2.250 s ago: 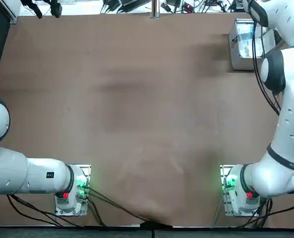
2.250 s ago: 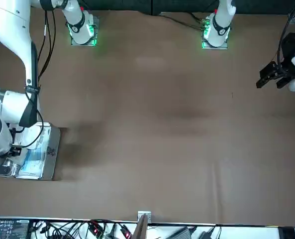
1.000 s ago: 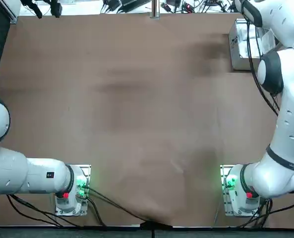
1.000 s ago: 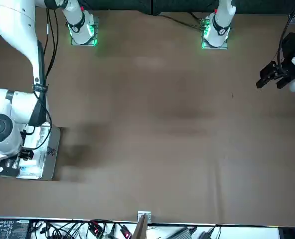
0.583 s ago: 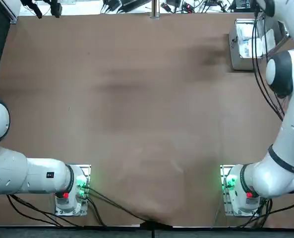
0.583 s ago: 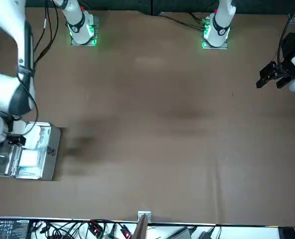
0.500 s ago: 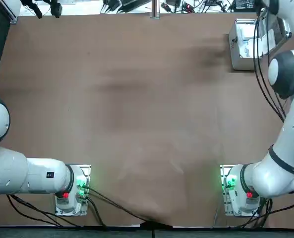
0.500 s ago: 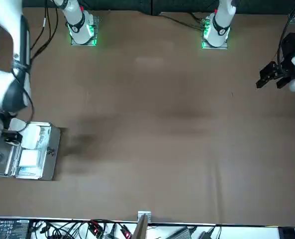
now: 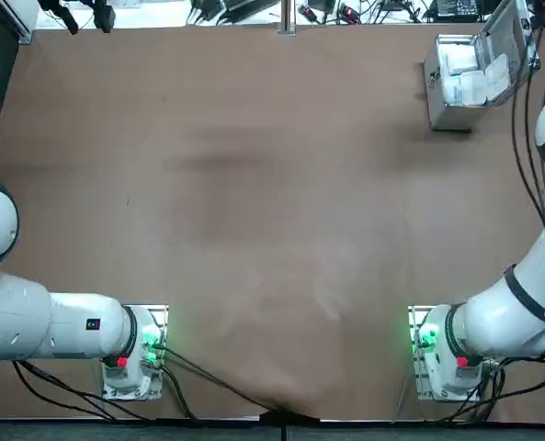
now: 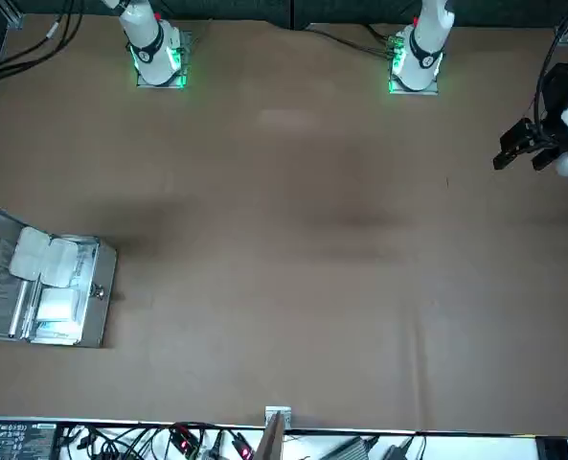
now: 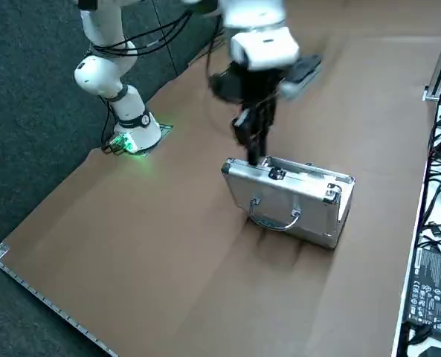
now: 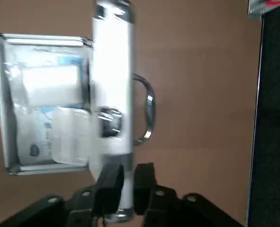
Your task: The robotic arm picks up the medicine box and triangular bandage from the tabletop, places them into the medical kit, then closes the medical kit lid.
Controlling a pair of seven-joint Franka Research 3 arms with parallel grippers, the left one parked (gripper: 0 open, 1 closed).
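Brown tabletop (image 10: 312,240) beneath, and the right gripper (image 12: 128,176) has now swung to the upright lid (image 12: 112,61), fingers slightly apart, nothing held, with bandage (image 10: 43,257) and box (image 10: 57,304) inside the kit (image 10: 94,297), so closing looks next.

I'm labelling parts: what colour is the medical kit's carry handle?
The carry handle is silver metal, clearest in the right side view.

Robotic arm (image 9: 516,299) apparently now clear of the medical kit's (image 10: 97,292) interior
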